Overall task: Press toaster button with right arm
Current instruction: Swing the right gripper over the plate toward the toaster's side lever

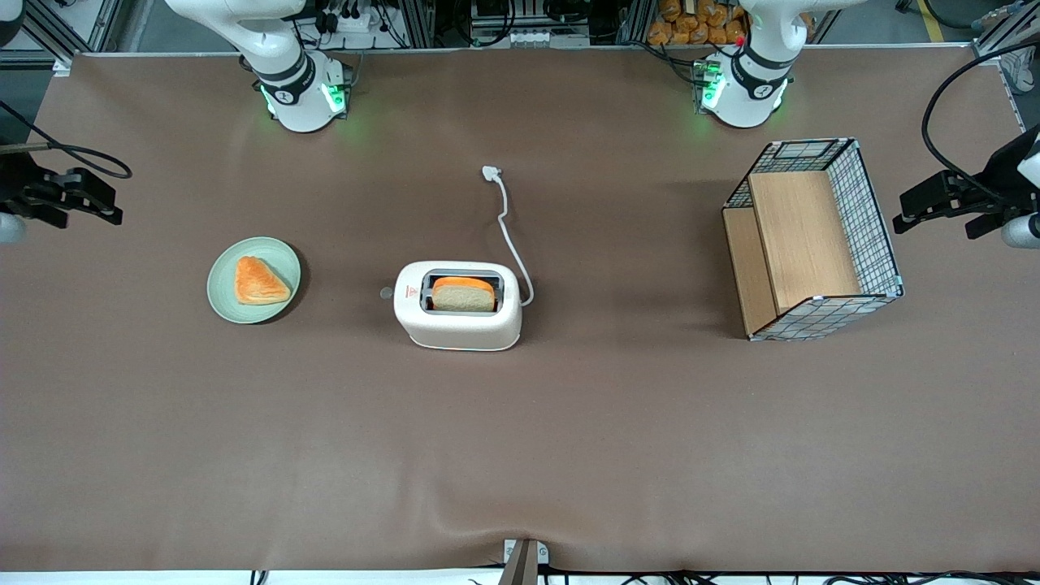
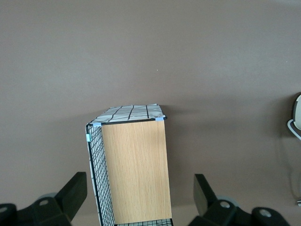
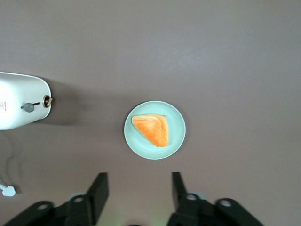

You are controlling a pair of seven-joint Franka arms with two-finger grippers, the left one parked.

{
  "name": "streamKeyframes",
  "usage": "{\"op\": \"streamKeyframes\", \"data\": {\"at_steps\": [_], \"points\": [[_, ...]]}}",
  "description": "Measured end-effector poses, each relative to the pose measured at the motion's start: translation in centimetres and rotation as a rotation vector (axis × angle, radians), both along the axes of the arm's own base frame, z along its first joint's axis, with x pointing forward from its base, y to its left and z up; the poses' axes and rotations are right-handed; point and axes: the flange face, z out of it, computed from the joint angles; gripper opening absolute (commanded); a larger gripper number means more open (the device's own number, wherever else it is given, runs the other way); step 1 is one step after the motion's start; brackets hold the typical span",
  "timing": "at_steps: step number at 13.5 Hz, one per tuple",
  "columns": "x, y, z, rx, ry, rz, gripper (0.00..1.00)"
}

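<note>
Mid-desk sits the toaster (image 1: 457, 305), its long axis along the desk, the toaster button (image 1: 386, 292) on the narrow end facing the working arm's edge, where the pincer (image 3: 136, 193) hangs wide, empty, well apart.

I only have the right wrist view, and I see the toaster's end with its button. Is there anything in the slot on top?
Observer: Yes, a slice of bread stands in the slot of the toaster.
Operator: Where's my gripper relative to it?
Observer: The gripper, fingers open, hangs at the working arm's end of the table. The plate lies between it and the toaster button.
Operator: Anything else out there?
Observer: A wire basket with wooden panels sits toward the parked arm's end.
</note>
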Motion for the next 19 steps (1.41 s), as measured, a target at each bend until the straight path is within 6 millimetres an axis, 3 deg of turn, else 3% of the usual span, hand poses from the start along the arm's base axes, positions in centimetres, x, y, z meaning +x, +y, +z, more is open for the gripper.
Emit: {"op": "streamKeyframes", "data": {"at_steps": [6, 15, 19], "points": [[2.2, 3.6, -5.4, 0.053, 0.099, -0.005, 0.0], [4.8, 10.0, -17.2, 0.286, 0.289, -0.146, 0.0], [4.5, 12.5, -21.3, 0.35, 0.297, -0.171, 0.0]]}}
